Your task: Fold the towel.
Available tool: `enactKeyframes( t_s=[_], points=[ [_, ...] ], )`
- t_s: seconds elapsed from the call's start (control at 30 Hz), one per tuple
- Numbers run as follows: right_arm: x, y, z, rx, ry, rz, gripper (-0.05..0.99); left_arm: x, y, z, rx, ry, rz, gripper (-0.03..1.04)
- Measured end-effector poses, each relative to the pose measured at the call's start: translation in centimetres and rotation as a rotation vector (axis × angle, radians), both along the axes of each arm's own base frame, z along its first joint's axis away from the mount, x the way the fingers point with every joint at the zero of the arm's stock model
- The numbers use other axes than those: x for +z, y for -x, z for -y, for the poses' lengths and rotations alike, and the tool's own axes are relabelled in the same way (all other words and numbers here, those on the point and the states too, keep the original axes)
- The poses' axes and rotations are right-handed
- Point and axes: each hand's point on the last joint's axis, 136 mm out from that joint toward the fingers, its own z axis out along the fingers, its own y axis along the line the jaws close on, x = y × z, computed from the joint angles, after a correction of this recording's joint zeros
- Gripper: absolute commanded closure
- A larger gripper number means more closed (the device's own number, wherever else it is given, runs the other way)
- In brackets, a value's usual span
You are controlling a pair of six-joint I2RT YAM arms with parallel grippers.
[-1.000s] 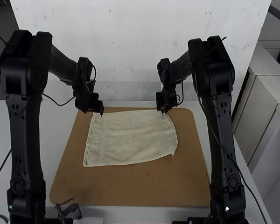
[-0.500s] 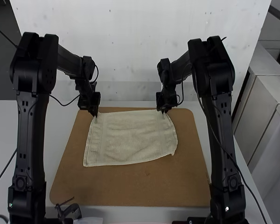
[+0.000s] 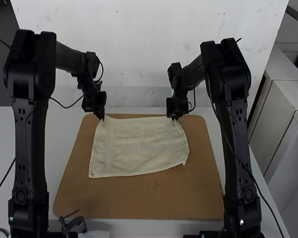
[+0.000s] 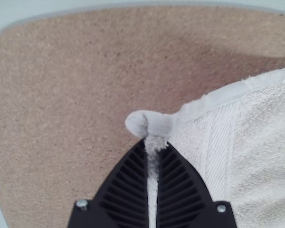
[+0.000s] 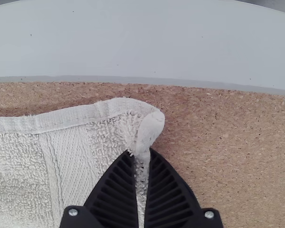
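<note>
My left gripper (image 4: 156, 142) has shifted over the past second; jaws now pinch the towel's (image 3: 139, 146) far-left corner. Right gripper (image 5: 140, 151) unmoved, jaws pinching the far-right corner. Both ends held: fold likely ready to start. Towel extends between and back from my jaws, spread unfolded on brown board (image 3: 139, 198), white surface (image 3: 62, 134) beyond.

The cream terry towel (image 3: 139, 146) lies spread towards 12 o'clock on the brown board (image 3: 139, 198), its 2 corners at 10 and 2 o'clock pinched.
</note>
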Motion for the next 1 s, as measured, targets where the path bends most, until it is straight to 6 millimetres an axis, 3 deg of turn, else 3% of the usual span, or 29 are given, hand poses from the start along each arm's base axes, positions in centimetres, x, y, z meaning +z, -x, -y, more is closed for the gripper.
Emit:
enactKeyframes(
  t_s=[0.13,0.27,0.5,0.63,0.87,1.0],
  points=[
    [0.2,-0.2,0.1,-0.015,-0.006,0.013,0.92,3.4,-1.5,1.2,-0.017,0.014,0.086,0.99],
    [1.3,-1.2,1.6,-0.053,-0.004,0.051,0.92,5.5,-2.1,1.9,-0.020,0.026,0.132,0.99],
    [8.2,-2.9,2.7,-0.089,-0.043,0.192,0.92,5.8,-2.1,1.9,-0.011,0.030,0.136,0.99],
    [10.7,-3.3,2.6,-0.089,-0.064,0.257,0.92,6.8,-2.3,1.9,-0.007,0.029,0.162,0.99],
    [11.1,-2.2,3.0,-0.092,-0.069,0.282,0.92,12.7,-2.8,3.0,-0.015,0.055,0.307,0.99],
    [11.1,-1.3,3.2,-0.089,-0.073,0.294,0.92,12.3,-2.1,2.9,-0.015,0.050,0.298,0.99]
  ],
)
